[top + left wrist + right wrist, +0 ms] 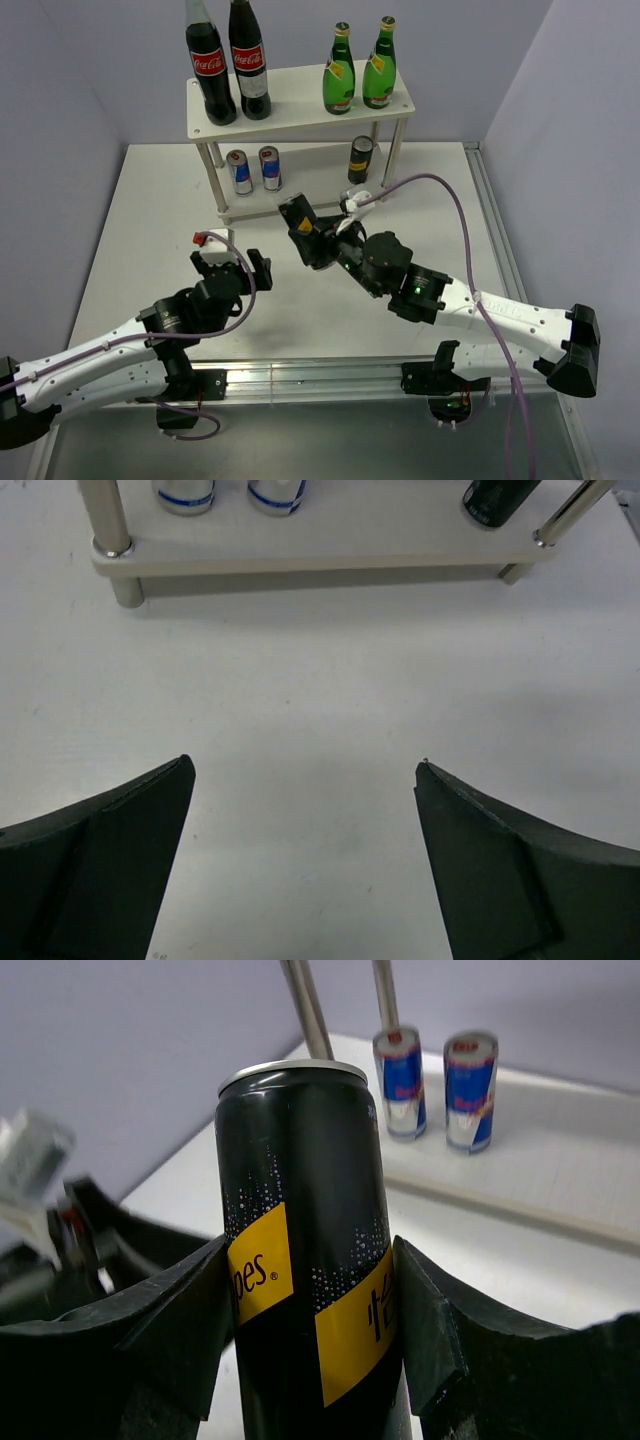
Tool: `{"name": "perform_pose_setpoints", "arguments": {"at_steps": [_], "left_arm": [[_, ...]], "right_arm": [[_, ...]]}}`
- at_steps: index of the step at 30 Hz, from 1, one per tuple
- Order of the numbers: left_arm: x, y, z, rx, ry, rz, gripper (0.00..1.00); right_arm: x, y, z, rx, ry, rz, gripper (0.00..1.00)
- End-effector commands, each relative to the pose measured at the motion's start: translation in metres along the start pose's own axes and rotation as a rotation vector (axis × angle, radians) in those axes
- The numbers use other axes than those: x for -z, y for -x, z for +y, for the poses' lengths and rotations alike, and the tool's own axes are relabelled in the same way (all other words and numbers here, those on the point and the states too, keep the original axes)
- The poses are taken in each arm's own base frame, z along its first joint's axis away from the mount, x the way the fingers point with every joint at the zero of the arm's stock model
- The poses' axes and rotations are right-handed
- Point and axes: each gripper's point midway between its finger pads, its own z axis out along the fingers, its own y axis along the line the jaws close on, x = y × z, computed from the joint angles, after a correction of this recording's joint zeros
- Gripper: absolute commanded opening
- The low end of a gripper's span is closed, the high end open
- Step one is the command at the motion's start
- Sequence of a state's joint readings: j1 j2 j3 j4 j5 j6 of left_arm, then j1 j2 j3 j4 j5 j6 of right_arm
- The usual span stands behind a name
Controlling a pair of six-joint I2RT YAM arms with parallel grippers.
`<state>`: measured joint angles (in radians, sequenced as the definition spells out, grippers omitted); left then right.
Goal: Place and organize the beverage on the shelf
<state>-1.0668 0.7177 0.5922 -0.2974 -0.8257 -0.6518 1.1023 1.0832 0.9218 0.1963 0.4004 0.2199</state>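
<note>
The white two-tier shelf (300,100) stands at the back. Its top board carries two green bottles (340,70) with yellow labels. Its lower board holds two blue-and-silver cans (254,170) on the left and one dark yellow-banded can (360,158) on the right. My right gripper (312,240) is shut on the second dark can (298,218) and holds it tilted above the table, in front of the shelf. In the right wrist view the can (300,1160) fills the jaws (308,1245). My left gripper (232,265) is open and empty, well above the table (305,765).
Two tall cola bottles (228,65) with red labels stand on the left of the top board. The left wrist view shows the lower board's front edge (330,555) and a shelf leg (108,520). A metal rail (300,378) runs along the near edge.
</note>
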Motion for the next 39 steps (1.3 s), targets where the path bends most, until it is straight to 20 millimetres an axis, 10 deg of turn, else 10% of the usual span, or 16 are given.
{"name": "perform_pose_setpoints", "arguments": {"at_steps": [1, 15, 30, 39], "left_arm": [[0.0, 0.052, -0.034, 0.048, -0.064, -0.102, 0.99], [-0.03, 0.057, -0.065, 0.004, -0.047, -0.092, 0.99], [-0.026, 0.08, -0.072, -0.006, -0.05, -0.12, 0.99], [-0.019, 0.08, -0.052, -0.007, -0.003, -0.131, 0.99]], "right_arm": [[0.017, 0.017, 0.012, -0.113, 0.06, -0.068, 0.0], [0.078, 0.018, 0.049, -0.216, 0.221, -0.088, 0.0], [0.055, -0.037, 0.062, -0.203, 0.211, 0.026, 0.0], [0.052, -0.033, 0.054, -0.171, 0.162, 0.008, 0.0]]}}
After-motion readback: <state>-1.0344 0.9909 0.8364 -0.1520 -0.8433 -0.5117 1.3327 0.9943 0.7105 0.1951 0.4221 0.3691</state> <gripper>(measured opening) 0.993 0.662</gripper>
